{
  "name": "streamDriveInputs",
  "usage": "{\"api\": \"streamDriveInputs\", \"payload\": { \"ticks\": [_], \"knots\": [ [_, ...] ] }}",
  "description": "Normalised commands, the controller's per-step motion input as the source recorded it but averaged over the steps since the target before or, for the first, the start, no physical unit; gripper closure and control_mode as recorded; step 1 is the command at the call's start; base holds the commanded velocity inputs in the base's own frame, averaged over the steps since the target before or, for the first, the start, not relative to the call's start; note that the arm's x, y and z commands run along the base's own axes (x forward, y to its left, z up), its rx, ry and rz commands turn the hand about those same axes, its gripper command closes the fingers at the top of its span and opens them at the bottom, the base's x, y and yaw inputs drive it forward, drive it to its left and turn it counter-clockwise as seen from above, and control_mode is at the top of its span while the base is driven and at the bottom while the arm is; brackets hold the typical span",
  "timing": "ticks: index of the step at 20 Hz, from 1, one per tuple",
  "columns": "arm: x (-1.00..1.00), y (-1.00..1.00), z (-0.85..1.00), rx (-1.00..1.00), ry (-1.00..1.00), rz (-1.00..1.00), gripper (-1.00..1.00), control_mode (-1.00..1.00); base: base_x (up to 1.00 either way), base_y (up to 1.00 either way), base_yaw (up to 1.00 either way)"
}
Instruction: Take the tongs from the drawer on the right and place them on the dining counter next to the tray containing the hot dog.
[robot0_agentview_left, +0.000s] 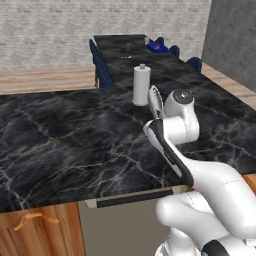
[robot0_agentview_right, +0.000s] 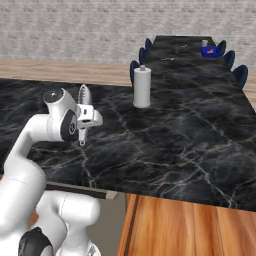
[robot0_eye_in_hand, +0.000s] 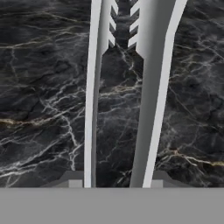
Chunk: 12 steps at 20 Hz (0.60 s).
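Note:
My gripper is shut on the tongs, whose two grey-silver arms run up from the fingertips to toothed tips. The gripper hangs over the broad black marble counter with the tongs pointing upward; the tongs rise beside the arm's wrist. Far behind lies the narrow dining counter. On its far right stands the small blue tray, and an orange-red speck, the hot dog, lies on it. I cannot make out the drawer.
A white paper towel roll stands upright on the broad counter between the gripper and the dining counter. Dark blue chairs line the dining counter. A wooden door with a curved orange handle sits below the counter.

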Motion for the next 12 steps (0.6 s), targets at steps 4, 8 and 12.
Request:
{"api": "streamDriveInputs", "payload": {
  "ticks": [4, 8, 12],
  "knots": [
    [-0.62, 0.07, 0.30, 0.00, -0.17, 0.03, 1.00, -1.00, 0.00, 0.00, 0.00],
    [-0.58, 0.07, 0.50, 0.01, -0.11, 0.01, 1.00, -1.00, 0.00, 0.00, 0.00],
    [-0.42, 0.00, 0.56, 0.07, 0.00, 0.00, 1.00, -1.00, 0.00, 0.00, 0.00]
  ]
}}
